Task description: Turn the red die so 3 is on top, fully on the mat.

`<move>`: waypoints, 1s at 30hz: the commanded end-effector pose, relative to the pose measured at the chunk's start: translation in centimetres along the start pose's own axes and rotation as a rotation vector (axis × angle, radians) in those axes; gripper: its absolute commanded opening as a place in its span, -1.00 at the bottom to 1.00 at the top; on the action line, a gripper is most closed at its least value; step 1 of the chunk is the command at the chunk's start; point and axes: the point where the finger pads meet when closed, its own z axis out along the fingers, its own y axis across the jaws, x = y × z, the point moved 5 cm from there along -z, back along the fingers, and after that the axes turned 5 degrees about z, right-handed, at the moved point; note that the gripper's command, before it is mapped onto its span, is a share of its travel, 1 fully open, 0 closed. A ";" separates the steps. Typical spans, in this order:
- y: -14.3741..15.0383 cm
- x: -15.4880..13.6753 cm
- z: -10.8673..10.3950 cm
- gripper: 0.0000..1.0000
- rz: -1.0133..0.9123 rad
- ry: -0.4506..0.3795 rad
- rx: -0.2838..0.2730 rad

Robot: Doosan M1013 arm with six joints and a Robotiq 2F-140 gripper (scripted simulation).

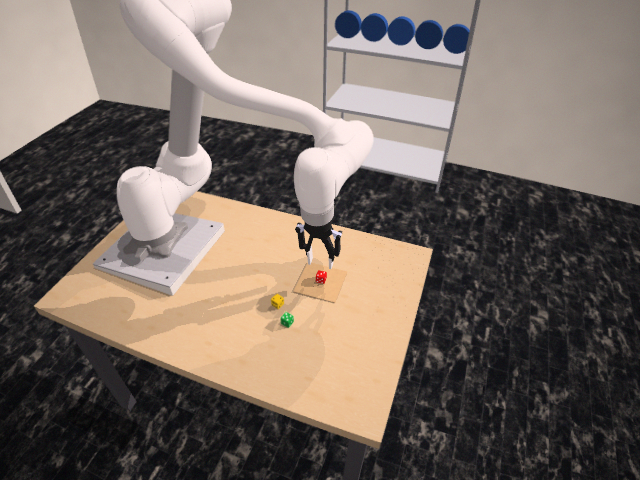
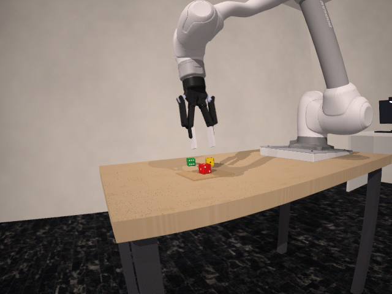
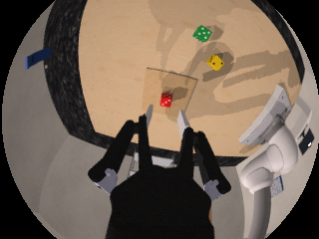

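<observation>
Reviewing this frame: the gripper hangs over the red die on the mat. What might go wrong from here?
1. The gripper hangs empty above the red die with its fingers only partly apart; a slightly off descent might land a fingertip on the die and tip it to the wrong face.
2. The mat is thin and small, so a push might slide or lift it.
3. The yellow die lies just off the mat; a rolling red die might knock it.

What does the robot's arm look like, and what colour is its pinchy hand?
The arm is smooth, rounded and glossy white, with fat bulging joints and grey lettering on one long tube. It stands on a grey square base plate. The end effector is black, with two long black fingers ending in flat white fingertips. No cables show.
</observation>
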 end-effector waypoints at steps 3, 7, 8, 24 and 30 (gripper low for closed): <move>0.4 -1.1 0.1 -0.20 0.006 0.164 0.015; 0.3 -1.6 0.1 -0.20 0.005 0.187 0.021; 0.3 -1.6 0.1 1.00 0.005 0.187 0.021; 0.3 -1.6 0.1 1.00 0.005 0.187 0.021; 0.3 -1.7 -0.4 1.00 0.005 0.187 0.021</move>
